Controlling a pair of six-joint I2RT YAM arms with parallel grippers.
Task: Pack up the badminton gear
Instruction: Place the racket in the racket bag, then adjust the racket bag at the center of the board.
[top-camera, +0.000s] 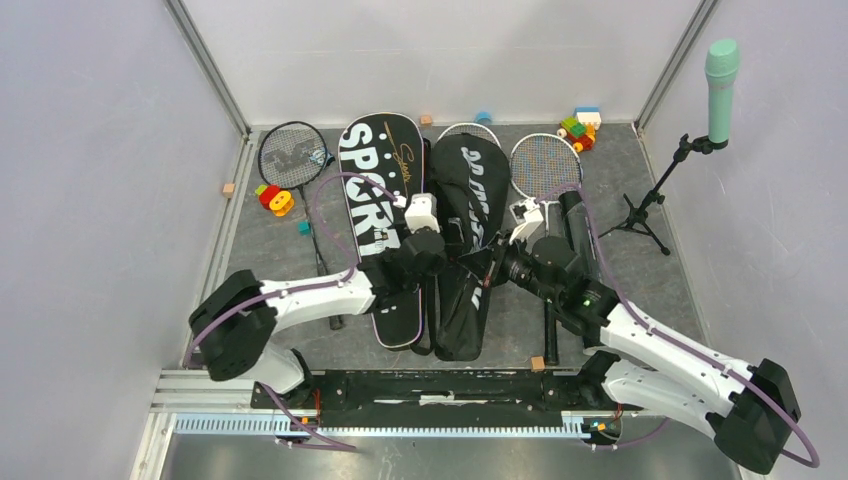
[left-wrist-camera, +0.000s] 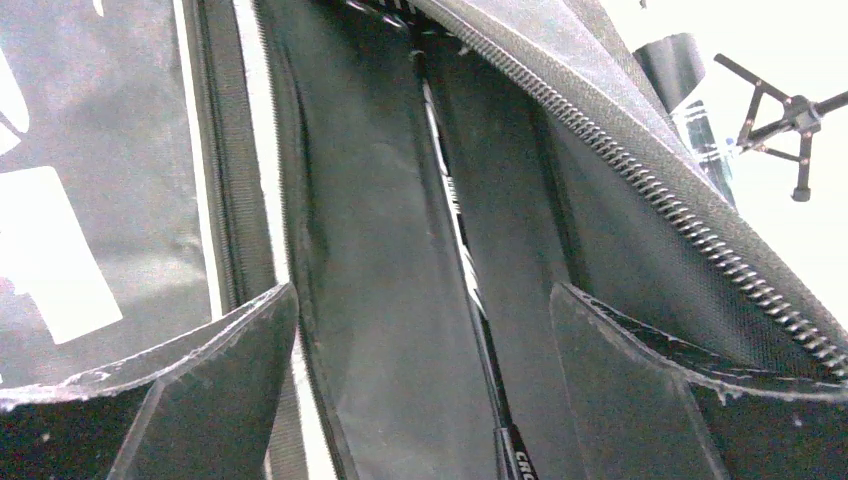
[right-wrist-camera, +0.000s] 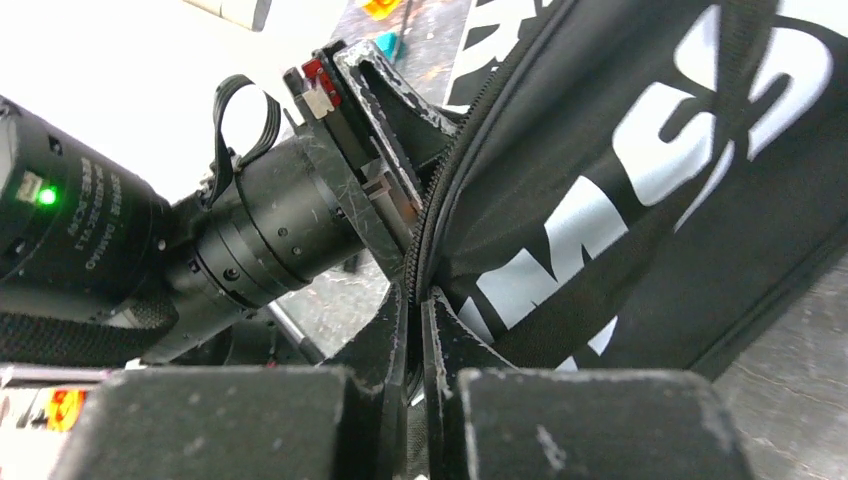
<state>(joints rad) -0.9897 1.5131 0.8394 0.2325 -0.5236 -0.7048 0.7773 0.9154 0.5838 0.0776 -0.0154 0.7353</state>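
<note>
Inside CROSSWAY bag (left-wrist-camera: 370, 250), racket shaft (left-wrist-camera: 455, 215) half hidden, left claw (left-wrist-camera: 422, 295) spread, right claw (right-wrist-camera: 415, 310) pinching its rim

Lab enclosure: white panels (top-camera: 100, 150), aluminium rails (top-camera: 210, 70)

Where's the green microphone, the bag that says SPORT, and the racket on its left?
Mint-green microphone (top-camera: 721, 80): top view, on its head.
SPORT racket bag (top-camera: 365, 150): top view, on its white lettering.
Racket (top-camera: 291, 155): top view, on its stringed head.
</note>
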